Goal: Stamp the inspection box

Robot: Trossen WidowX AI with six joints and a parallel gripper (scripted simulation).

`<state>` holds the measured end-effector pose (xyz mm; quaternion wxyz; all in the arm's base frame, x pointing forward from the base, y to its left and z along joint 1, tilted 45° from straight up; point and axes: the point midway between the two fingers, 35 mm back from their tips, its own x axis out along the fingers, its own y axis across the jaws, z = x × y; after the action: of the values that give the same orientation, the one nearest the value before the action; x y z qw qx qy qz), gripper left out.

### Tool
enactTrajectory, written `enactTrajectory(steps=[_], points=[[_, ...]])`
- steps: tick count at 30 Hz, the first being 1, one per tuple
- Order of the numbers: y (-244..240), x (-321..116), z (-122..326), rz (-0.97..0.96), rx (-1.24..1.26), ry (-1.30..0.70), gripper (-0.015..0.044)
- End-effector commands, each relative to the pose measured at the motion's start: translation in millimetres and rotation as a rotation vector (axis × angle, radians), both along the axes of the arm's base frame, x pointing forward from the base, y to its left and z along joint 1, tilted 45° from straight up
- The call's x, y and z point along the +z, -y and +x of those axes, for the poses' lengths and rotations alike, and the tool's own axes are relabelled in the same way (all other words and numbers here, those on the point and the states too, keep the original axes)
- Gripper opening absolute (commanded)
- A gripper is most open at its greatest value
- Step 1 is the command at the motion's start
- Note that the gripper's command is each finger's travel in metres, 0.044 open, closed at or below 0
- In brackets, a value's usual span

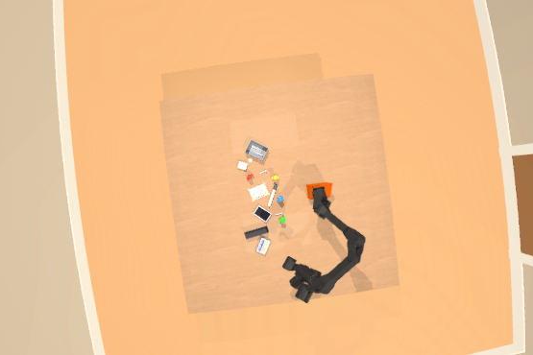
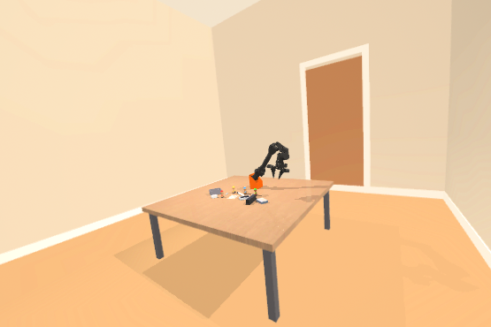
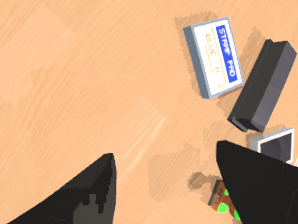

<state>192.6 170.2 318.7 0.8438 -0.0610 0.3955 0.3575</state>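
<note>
The green-topped stamp (image 1: pixel 282 220) (image 2: pixel 255 190) (image 3: pixel 223 206), its label apparently reading PASS, stands on the surface (image 1: pixel 198 278) (image 2: pixel 213 218) (image 3: pixel 75 100), inward from the left edge in the top view. Beside it lies the dark ink pad (image 1: pixel 262 214) (image 3: pixel 276 146); the white card (image 1: pixel 258 192) sits beyond, toward the far-left corner. A black bar (image 1: pixel 256 232) (image 2: pixel 250 200) (image 3: pixel 262 85) and the STAMP PAD lid (image 1: pixel 263 247) (image 2: pixel 262 201) (image 3: pixel 215 57) lie toward the near-left corner. The pincer (image 1: pixel 300 277) (image 2: pixel 276 178) (image 3: pixel 165 156) hangs above the near edge, fingers apart, holding nothing.

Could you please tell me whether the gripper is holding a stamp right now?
No, the wrist view shows only bench between the gripper's parted fingertips.
</note>
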Motion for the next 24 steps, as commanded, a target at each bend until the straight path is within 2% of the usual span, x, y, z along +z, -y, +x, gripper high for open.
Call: enactTrajectory(steps=[1,7,13,24], points=[[21,-63,27,-0.025,-0.075,-0.206,0.0224],[64,-140,38,0.071,-0.209,-0.518,0.0224],[101,-194,25,0.296,-0.365,-0.785,0.0224],[104,-199,24,0.328,-0.383,-0.809,0.0224]])
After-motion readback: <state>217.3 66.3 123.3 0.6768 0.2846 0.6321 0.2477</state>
